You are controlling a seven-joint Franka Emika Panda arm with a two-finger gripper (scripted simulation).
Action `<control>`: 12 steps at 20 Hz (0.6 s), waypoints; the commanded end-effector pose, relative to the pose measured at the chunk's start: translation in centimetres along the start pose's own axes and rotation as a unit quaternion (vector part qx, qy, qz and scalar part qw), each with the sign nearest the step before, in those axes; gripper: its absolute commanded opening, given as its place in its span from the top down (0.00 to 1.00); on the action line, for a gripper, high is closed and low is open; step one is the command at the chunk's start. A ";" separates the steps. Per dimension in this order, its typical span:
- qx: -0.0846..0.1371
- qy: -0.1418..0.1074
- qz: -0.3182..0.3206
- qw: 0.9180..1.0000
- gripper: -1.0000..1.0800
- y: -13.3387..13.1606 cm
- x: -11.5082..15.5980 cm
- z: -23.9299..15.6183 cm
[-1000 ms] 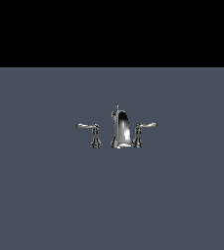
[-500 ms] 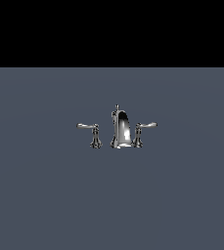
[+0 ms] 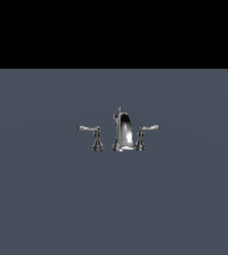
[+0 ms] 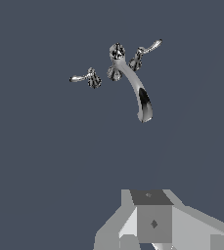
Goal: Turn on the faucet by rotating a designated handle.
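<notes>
Wrist view shows part of the gripper (image 4: 155, 234) nearest the camera: pale grey blocks of its body fill the lower edge of the picture, and the fingertips are in the frame with no gap between them, so I can tell that the claw is clenched. Nothing is seen in its hold and it touches nothing; bare dark grey floor (image 4: 45, 161) lies between it and the tap set.

Farther off in that view stands the faucet (image 4: 130, 80), well apart from the gripper. Its long curved spout (image 4: 142, 100) reaches toward the camera, with its darker mouth at the near end. To one side of the spout base is the handle (image 4: 86, 77), a chrome lever on a flared pedestal, its thin arm pointing away from the spout. On the other side sits the twin handle (image 4: 145, 51), its arm pointing the opposite way.

From the exterior view the faucet (image 3: 121, 132) stands alone, upright, near the middle of the flat grey floor (image 3: 46, 199). The handle (image 3: 92, 135) is on the exterior view's left of the spout (image 3: 124, 130), lever roughly level; the twin handle (image 3: 145, 134) is on the right. No arm appears in this view. Beyond the floor's far edge lies a black background (image 3: 113, 32).
</notes>
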State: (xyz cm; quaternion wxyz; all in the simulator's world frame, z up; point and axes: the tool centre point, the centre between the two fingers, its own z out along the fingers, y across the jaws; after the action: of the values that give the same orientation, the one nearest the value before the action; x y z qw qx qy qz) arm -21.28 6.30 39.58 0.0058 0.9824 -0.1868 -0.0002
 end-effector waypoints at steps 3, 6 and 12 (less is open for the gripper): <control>0.001 -0.001 0.049 0.999 1.00 -2.0 0.9 2.5; 0.002 -0.001 0.081 0.997 1.00 -3.3 1.6 4.1; 0.003 -0.002 0.143 0.990 1.00 -5.7 3.3 7.3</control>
State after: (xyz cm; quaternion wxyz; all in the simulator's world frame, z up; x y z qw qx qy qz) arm -16.74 9.95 33.03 0.0030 0.9508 -0.3098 -0.0010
